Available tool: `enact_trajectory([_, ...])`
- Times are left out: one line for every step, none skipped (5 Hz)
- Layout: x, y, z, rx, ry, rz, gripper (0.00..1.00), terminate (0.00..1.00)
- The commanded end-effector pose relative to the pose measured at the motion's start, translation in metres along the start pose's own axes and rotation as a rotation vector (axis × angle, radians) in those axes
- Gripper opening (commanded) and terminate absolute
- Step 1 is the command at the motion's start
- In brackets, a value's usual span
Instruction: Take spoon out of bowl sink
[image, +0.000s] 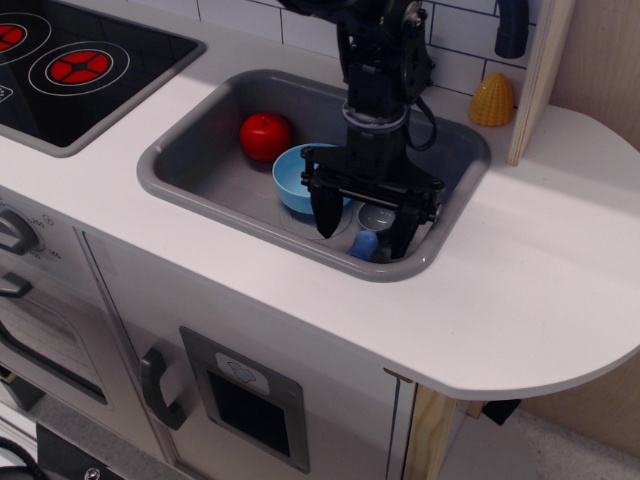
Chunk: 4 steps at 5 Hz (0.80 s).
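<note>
The spoon (368, 232), with a grey scoop and a stubby blue handle, lies on the floor of the grey sink (190, 140), near the front right corner and just right of the light blue bowl (298, 180). The bowl stands in the middle of the sink with nothing visible inside it. My gripper (364, 222) hangs over the spoon with its fingers spread wide, one on each side of it. It holds nothing.
A red ball (265, 136) lies in the sink behind the bowl. A black stovetop with red rings (70, 70) is at the left. A yellow corn-like toy (492, 100) stands on the white countertop (540, 260) behind the sink, next to a wooden post (540, 70).
</note>
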<state>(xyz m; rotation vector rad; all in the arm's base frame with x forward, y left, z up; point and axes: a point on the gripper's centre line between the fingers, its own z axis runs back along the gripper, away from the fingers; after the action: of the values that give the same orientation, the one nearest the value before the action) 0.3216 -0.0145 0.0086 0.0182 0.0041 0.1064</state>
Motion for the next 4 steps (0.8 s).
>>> enact_trajectory([0.018, 0.013, 0.040, 0.006, -0.072, 0.096, 1.00, 0.00])
enact_trajectory([0.021, 0.024, 0.060, -0.018, -0.111, 0.165, 1.00, 0.00])
enact_trajectory([0.026, 0.042, 0.079, -0.053, -0.195, 0.334, 1.00, 0.00])
enact_trajectory([0.026, 0.042, 0.079, -0.053, -0.195, 0.334, 1.00, 0.00])
